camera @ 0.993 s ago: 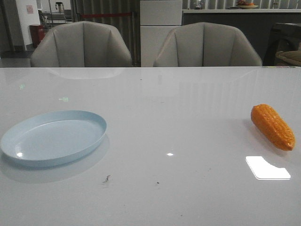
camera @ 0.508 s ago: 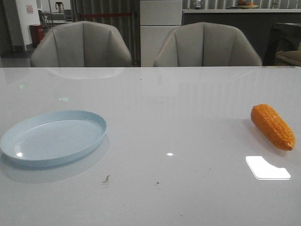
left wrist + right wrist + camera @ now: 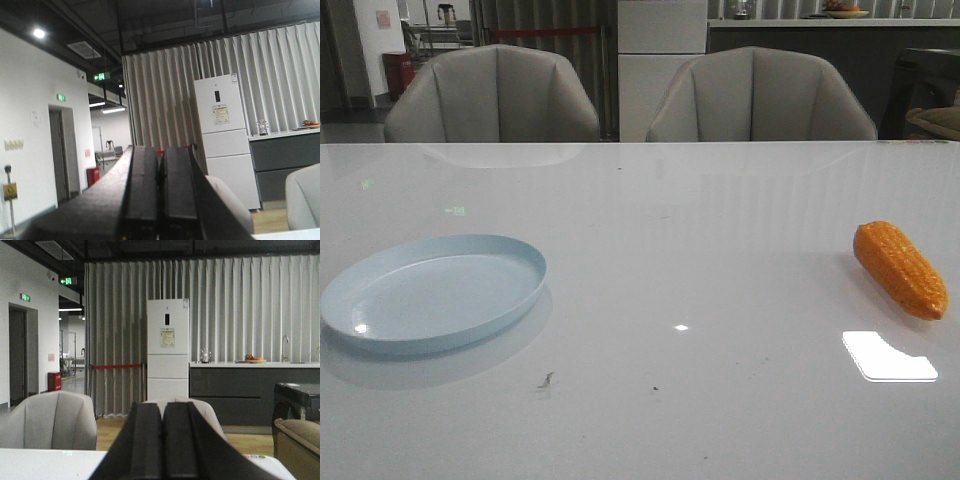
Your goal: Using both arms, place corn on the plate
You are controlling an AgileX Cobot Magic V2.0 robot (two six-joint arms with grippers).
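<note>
— Starting close in: what are the grippers doing?

— Both are raised and aimed at the room, not the table. The left gripper (image 3: 160, 200) has its fingers pressed together on nothing; the right gripper (image 3: 162, 440) looks the same, fingers together and empty. Neither shows in the front view.

— So where does the corn sit relative to them?

— Well apart from both. The corn (image 3: 900, 268) lies on its side on the white table (image 3: 700, 250), on the right arm's side. The plate (image 3: 432, 292) is bare, on the left arm's side, well apart from the corn. Two grey chairs (image 3: 492, 95) stand beyond the table's far edge.

— How far along is the task?

— Nothing done yet, I'd judge. Reaching, grasping, carrying across and setting the corn down all remain.
</note>
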